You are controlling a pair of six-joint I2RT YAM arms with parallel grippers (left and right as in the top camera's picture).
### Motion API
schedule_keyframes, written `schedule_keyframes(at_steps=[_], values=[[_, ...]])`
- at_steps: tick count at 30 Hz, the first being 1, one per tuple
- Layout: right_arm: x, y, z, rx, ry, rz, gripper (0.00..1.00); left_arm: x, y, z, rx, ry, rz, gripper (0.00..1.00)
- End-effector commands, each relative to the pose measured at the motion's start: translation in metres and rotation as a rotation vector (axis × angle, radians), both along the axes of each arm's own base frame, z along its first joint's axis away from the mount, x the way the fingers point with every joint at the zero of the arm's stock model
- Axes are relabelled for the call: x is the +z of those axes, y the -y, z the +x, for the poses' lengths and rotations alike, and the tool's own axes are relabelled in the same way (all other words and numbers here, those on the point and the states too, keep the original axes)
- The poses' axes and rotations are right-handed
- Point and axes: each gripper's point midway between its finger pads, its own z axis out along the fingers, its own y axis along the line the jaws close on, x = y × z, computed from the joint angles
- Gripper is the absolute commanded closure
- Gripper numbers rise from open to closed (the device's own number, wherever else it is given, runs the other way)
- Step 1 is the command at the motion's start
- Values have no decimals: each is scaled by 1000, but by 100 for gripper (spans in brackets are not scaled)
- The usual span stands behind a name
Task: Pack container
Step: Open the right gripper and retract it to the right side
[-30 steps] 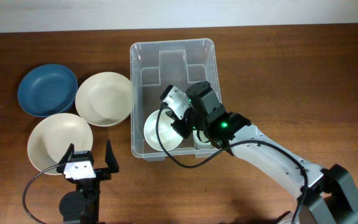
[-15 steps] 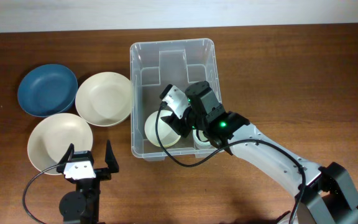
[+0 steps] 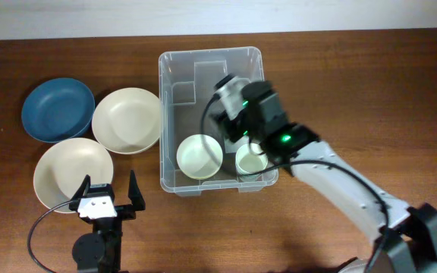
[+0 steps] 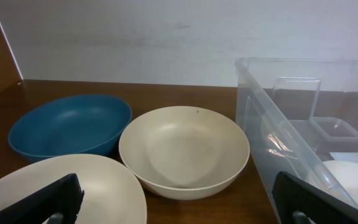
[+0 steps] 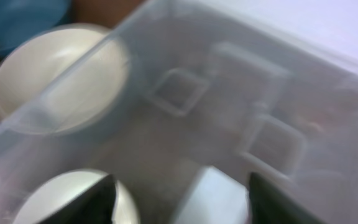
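The clear plastic container stands in the middle of the table. A cream bowl and a pale cup sit in its near end. My right gripper hovers over the container's middle, behind the bowl. In the right wrist view its gripper is open and holds nothing; the white label of the container shows between the fingers, and the bowl lies at lower left. My left gripper stands open and holds nothing near the front edge, left of the container.
Left of the container lie a blue bowl, a cream bowl and a second cream bowl. The left wrist view shows the blue bowl and both cream bowls in front of my left gripper.
My right gripper has opened, let go of the cream bowl inside the container, and pulled up and back toward the far end. The bowl now rests flat. The left arm is unmoved.
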Motion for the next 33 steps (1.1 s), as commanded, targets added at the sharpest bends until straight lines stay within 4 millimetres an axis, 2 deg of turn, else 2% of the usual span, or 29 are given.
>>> schedule_keyframes(at_steps=[1,3,6,8,10,12,15,18,21,33], values=[[59,75,28,-257,55,118,30,-1,0,0,0,2,14,0],[64,105,32,-331,51,129,28,-1,0,0,0,2,14,0],[68,170,35,-473,42,121,14,-1,0,0,0,2,14,0],[64,212,32,-567,17,108,5,-1,0,0,0,2,14,0],[56,247,27,-650,-20,96,2,-1,0,0,0,2,14,0],[47,277,20,-722,-60,86,1,-1,0,0,0,2,14,0],[39,310,10,-804,-98,80,1,-1,0,0,0,2,14,0],[37,330,5,-854,-105,81,1,-1,0,0,0,2,14,0],[37,340,2,-878,-106,82,1,-1,0,0,0,2,14,0],[36,341,2,-880,-106,82,1,-1,0,0,0,2,14,0]])
